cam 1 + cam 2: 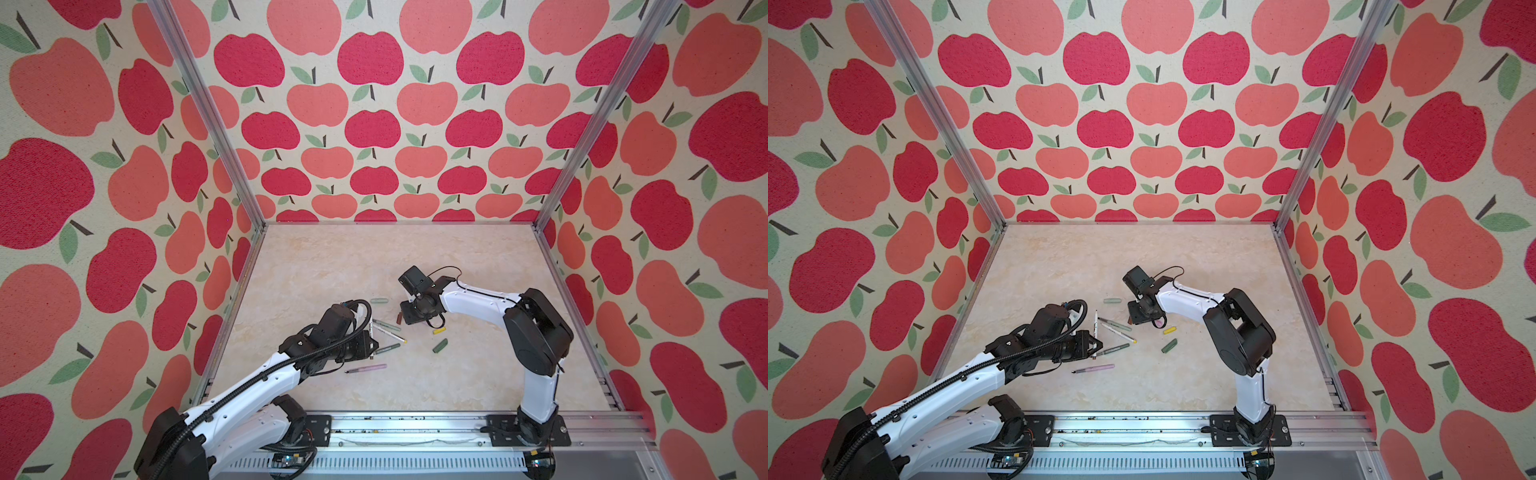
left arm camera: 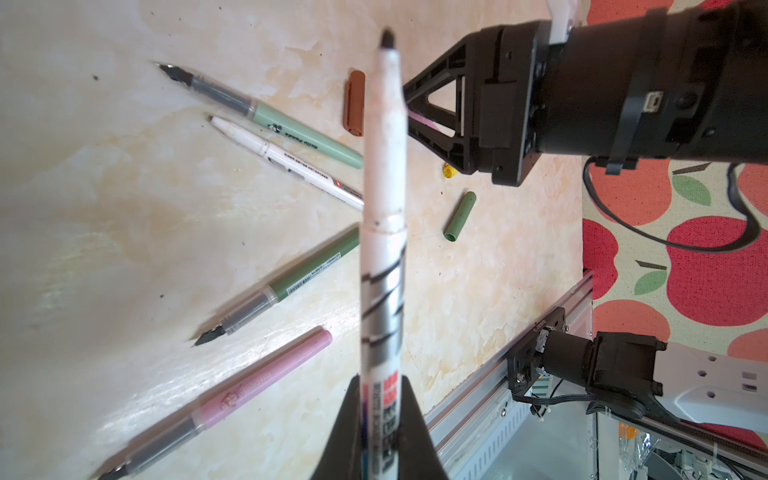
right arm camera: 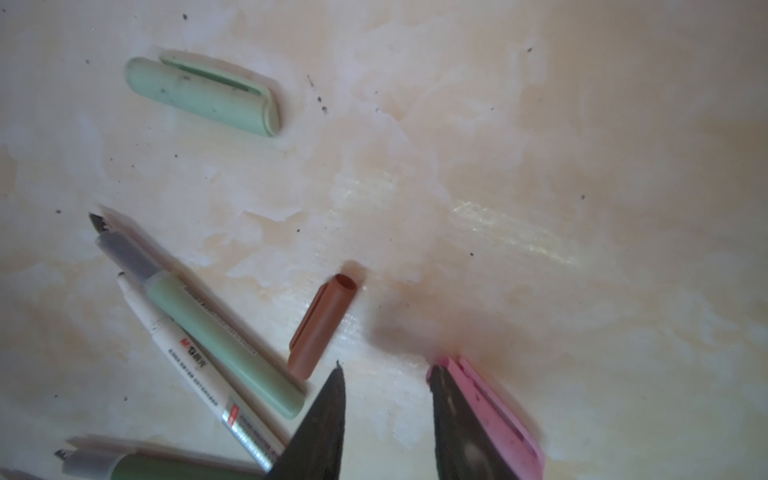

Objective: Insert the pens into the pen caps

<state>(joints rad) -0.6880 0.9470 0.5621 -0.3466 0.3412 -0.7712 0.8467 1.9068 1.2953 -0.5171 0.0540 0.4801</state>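
The left tool (image 2: 380,388) is closed firmly on a white pen (image 2: 384,166), held above the bench (image 2: 104,208). The right tool (image 3: 385,368) stands partly open, with nothing between its jaws. The pink cap (image 3: 494,407) lies against one finger (image 3: 457,428) on its outer side, and the brown cap (image 3: 322,328) lies just left. Four other pens (image 2: 307,141) lie between both arms.

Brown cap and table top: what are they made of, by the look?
Brown cap: likely moulded plastic, opaque, matt; thin-walled open end, integral clip. Table top: marble-print laminate or vinyl, probably; slight sheen, glare streaks, printed veining.
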